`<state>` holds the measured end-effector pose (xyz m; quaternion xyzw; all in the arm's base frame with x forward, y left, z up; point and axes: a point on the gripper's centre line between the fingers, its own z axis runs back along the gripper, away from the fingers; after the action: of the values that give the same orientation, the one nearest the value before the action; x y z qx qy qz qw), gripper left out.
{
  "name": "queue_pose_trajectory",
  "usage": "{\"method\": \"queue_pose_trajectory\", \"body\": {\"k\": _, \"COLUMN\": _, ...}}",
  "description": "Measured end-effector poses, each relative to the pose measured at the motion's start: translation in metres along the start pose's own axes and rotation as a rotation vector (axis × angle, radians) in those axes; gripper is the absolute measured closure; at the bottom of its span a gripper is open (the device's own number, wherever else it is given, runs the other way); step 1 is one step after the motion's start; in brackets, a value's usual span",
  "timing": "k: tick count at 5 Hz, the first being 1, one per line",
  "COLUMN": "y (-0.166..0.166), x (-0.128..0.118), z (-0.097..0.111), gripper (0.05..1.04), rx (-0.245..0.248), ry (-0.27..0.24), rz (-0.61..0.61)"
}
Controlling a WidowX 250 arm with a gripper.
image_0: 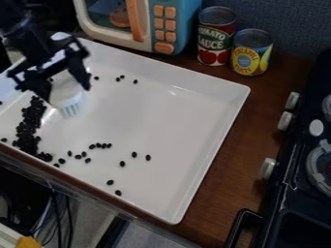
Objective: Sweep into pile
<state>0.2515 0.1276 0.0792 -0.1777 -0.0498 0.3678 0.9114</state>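
At the upper left, my gripper [67, 91] hangs over the white tray [161, 111], its fingers on either side of a white brush-like tool [67, 100]. Pale bristles point down at the tool's lower end, close to the tray floor. Just left of the tool, a dense pile of black beans [28, 128] runs down along the tray's left side. Loose beans [100, 145] lie in the lower middle of the tray, and several others [121, 77] are scattered near its back wall.
A toy microwave [145, 24] stands behind the tray, with a tomato sauce can [215, 36] and a pineapple can [251, 52] to its right. A black toy stove [294, 179] with knobs occupies the right side. Brown counter [233, 160] lies between tray and stove.
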Motion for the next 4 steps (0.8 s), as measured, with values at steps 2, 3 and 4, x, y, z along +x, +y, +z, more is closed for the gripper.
{"method": "queue_pose_trajectory", "body": {"k": 2, "y": -0.043, "x": -0.053, "z": -0.041, "gripper": 0.332, "rx": -0.051, "ry": 0.037, "rz": -0.033}}
{"method": "queue_pose_trajectory", "body": {"k": 3, "y": -0.055, "x": -0.061, "z": -0.054, "gripper": 0.332, "rx": -0.057, "ry": 0.011, "rz": -0.040}}
{"method": "queue_pose_trajectory", "body": {"k": 4, "y": -0.061, "x": -0.064, "z": -0.064, "gripper": 0.332, "rx": -0.058, "ry": -0.012, "rz": -0.057}}
